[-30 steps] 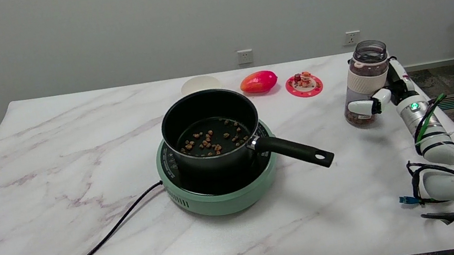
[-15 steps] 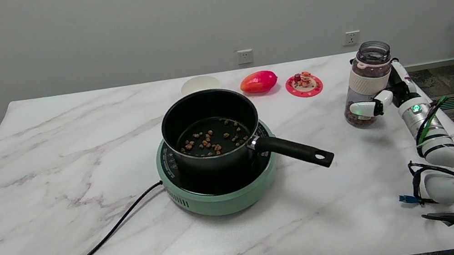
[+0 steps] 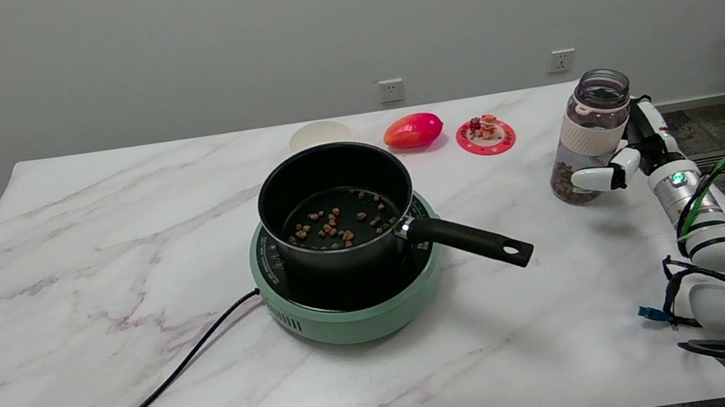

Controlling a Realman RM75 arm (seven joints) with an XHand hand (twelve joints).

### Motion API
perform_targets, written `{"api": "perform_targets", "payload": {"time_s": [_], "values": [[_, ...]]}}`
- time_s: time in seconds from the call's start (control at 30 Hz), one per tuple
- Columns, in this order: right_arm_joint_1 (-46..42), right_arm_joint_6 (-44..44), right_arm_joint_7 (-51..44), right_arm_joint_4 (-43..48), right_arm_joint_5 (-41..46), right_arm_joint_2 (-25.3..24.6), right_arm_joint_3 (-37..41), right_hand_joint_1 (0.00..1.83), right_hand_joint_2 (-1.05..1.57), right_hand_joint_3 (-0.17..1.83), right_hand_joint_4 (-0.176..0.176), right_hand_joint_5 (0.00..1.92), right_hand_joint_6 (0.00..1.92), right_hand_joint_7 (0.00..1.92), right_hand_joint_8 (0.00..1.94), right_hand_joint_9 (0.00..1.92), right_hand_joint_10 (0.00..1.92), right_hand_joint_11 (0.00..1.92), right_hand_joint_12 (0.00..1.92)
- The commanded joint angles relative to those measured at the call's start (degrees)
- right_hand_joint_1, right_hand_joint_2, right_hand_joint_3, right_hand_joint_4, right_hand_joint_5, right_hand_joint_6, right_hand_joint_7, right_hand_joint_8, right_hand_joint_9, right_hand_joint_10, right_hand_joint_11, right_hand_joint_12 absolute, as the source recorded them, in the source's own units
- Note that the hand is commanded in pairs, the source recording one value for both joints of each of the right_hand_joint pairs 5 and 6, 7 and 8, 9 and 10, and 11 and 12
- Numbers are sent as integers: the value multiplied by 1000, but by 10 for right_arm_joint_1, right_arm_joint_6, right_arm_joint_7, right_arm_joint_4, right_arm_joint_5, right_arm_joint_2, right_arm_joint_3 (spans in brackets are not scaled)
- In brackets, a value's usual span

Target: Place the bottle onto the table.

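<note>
The bottle point(image 3: 588, 135) is a clear open-mouthed jar with a cream band, holding brown bits. It is near the table's right edge, its top leaning slightly to the right. Its base is down at the marble table point(image 3: 115, 223) surface; whether it fully rests there I cannot tell. My right hand point(image 3: 627, 148) is opening around it from the right side. The thumb crosses the lower front of the bottle, and the other fingers are hidden behind it.
A black saucepan point(image 3: 337, 204) with brown bits sits on a green cooker point(image 3: 351, 308); its handle point(image 3: 468, 239) points to the front right. A black cable point(image 3: 165, 391) runs off the front edge. At the back lie a red fruit point(image 3: 413, 130), a pink coaster point(image 3: 485, 136) and a white lid point(image 3: 319, 134).
My right hand and forearm have shifted a little to the right. The bottle's top has leaned right with them while its base stayed almost where it was.
</note>
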Motion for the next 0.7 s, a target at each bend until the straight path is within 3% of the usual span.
{"api": "perform_targets", "payload": {"time_s": [0.03,0.27,0.5,0.7], "values": [[-31,6,0,15,2,15,23,1306,-733,1092,0,509,509,1034,1034,736,736,573,573],[-54,1,-2,10,2,23,48,1302,-798,1112,0,490,490,997,997,692,692,595,595],[-99,-4,0,-4,2,60,101,1317,-974,992,0,313,313,670,670,584,584,622,622],[-176,-12,-10,76,-4,93,172,1383,-781,1007,0,241,241,630,630,604,604,676,676]]}}
